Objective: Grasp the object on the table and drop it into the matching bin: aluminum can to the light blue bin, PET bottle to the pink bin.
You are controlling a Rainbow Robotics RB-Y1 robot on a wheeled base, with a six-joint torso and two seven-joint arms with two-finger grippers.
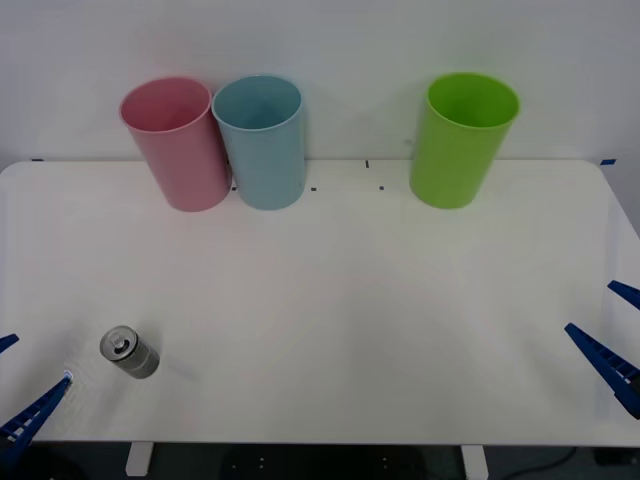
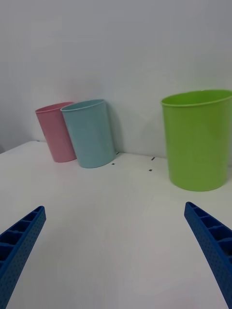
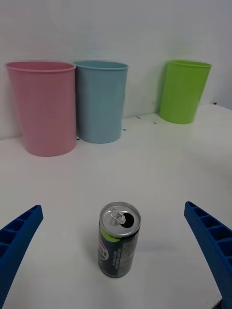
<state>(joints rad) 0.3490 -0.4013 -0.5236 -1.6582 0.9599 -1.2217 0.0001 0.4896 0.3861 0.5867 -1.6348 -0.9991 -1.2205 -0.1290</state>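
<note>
The aluminum can (image 1: 130, 352) stands upright on the white table (image 1: 350, 300) near its front left corner, its pull-tab top showing. My left gripper (image 1: 18, 385) hangs open just to the left of the can, apart from it. In the left wrist view the can (image 3: 118, 239) stands ahead, between the spread blue fingers (image 3: 19, 239). The pink bin (image 1: 178, 145) and the light blue bin (image 1: 262, 140) stand side by side at the back left. My right gripper (image 1: 610, 325) waits open at the table's right edge, nothing between its fingers (image 2: 208, 241).
A green bin (image 1: 460, 140) of the same shape stands at the back right. A white wall rises just behind all three bins. Small black marks dot the table near the bins' bases.
</note>
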